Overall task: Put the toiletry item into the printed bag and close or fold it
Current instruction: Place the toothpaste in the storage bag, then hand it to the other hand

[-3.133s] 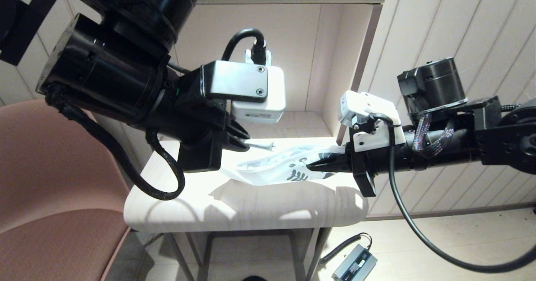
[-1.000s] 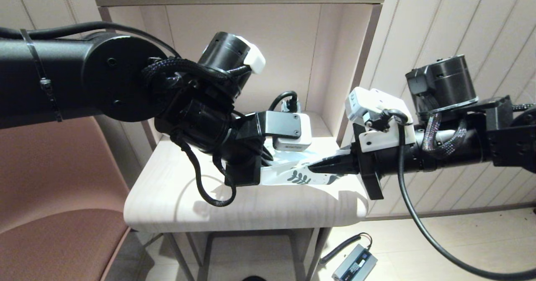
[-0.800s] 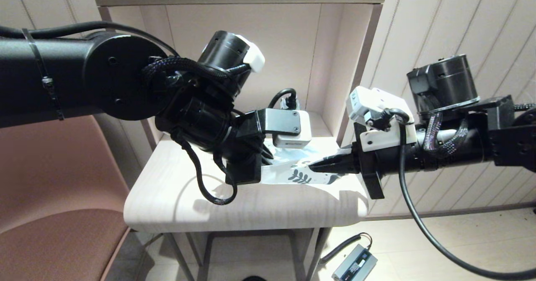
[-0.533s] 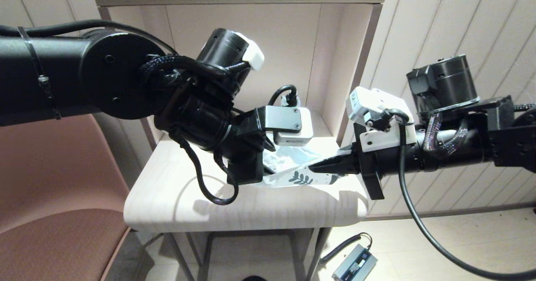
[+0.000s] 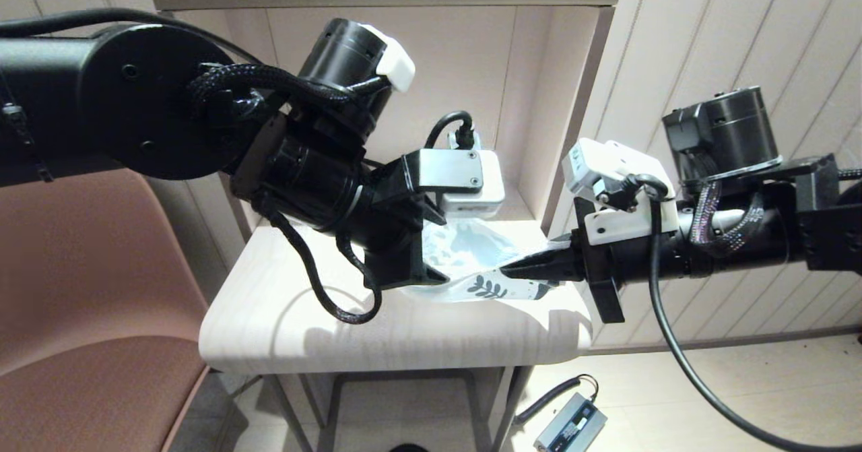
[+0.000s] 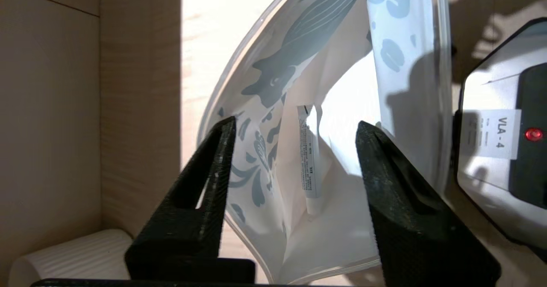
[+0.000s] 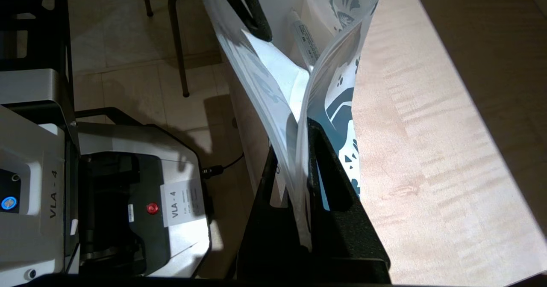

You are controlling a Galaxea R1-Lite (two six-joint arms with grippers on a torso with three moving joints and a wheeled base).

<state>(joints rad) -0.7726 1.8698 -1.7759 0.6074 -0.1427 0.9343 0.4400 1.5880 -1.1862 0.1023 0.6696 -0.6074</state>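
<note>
The printed bag [image 5: 475, 253] hangs just above the table with its mouth spread wide. My right gripper [image 5: 513, 273] is shut on one edge of the printed bag [image 7: 337, 103], both layers pinched between the jaws of the right gripper [image 7: 299, 126]. The toiletry item [image 6: 308, 158], a thin white tube, lies loose inside the printed bag [image 6: 273, 77] and also shows as the tube [image 7: 305, 39] in the right wrist view. My left gripper [image 6: 295, 126] is open at the mouth, one finger on either side of the tube, not touching it. In the head view the left gripper [image 5: 434, 253] meets the bag's left end.
A white ribbed mug [image 6: 72, 252] sits in the shelf corner behind the left gripper. The pale wooden table [image 5: 303, 317] backs onto a shelf niche [image 5: 471, 88]. A brown chair [image 5: 81, 290] stands at the left; a small device [image 5: 571, 428] lies on the floor.
Three seconds ago my left gripper held the tube outside the bag. It then moved to the bag's mouth; now the tube lies loose inside, the gripper has risen slightly and the bag has puffed open.
</note>
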